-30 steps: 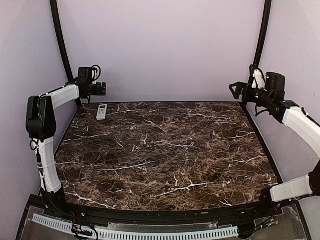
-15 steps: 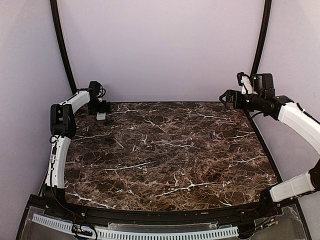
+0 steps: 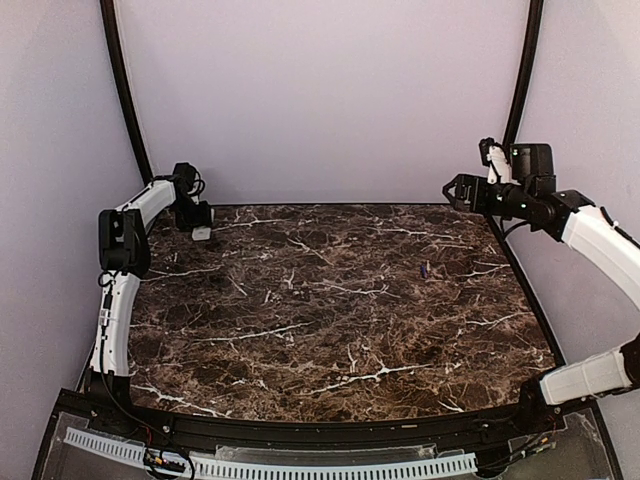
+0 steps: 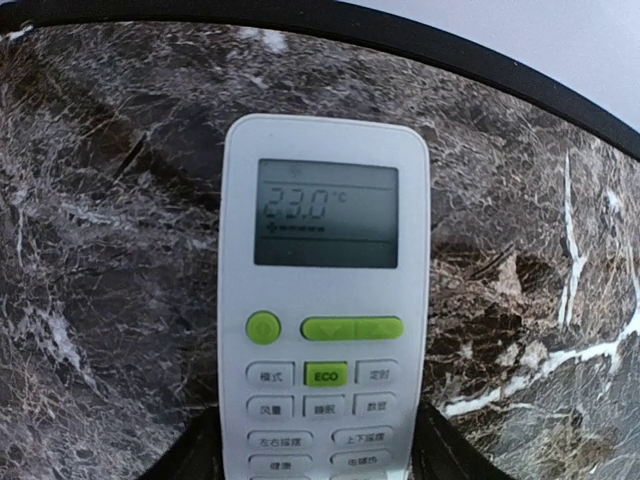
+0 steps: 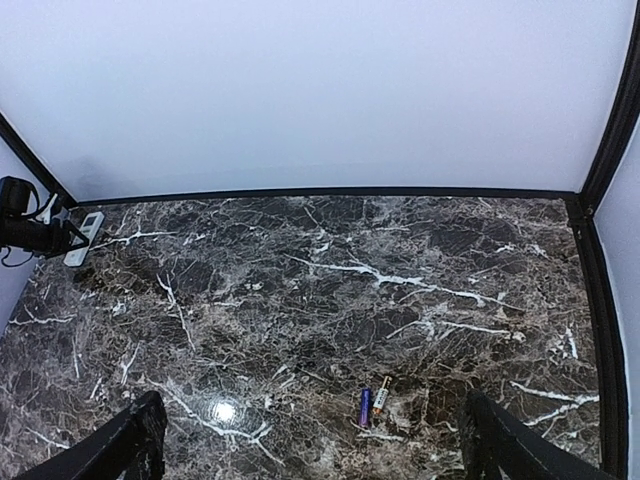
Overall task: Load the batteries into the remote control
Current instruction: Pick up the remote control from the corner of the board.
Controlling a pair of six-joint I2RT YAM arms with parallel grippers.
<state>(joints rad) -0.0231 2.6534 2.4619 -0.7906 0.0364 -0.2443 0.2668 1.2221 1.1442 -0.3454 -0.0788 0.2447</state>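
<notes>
The white remote control point(image 4: 322, 300) lies face up on the marble table at the far left corner, display lit and green buttons showing. My left gripper point(image 4: 320, 450) is down over it, one dark finger pressed against each long side. In the top view mainly the remote's near end shows, on the near side of the left gripper point(image 3: 193, 214). A purple battery point(image 5: 365, 406) lies beside a gold-and-white battery point(image 5: 381, 393) on the table's right half; from above I see one point(image 3: 424, 269). My right gripper point(image 3: 455, 190) hangs open and empty high over the far right corner.
The marble table point(image 3: 330, 320) has a black raised rim and pale walls close behind and at both sides. From the right wrist I see the remote point(image 5: 84, 239) and the left arm point(image 5: 25, 232) far across the table.
My left arm has swung down from above the far left corner onto the remote and has stayed there. My right gripper has shifted a little near the far right corner.
</notes>
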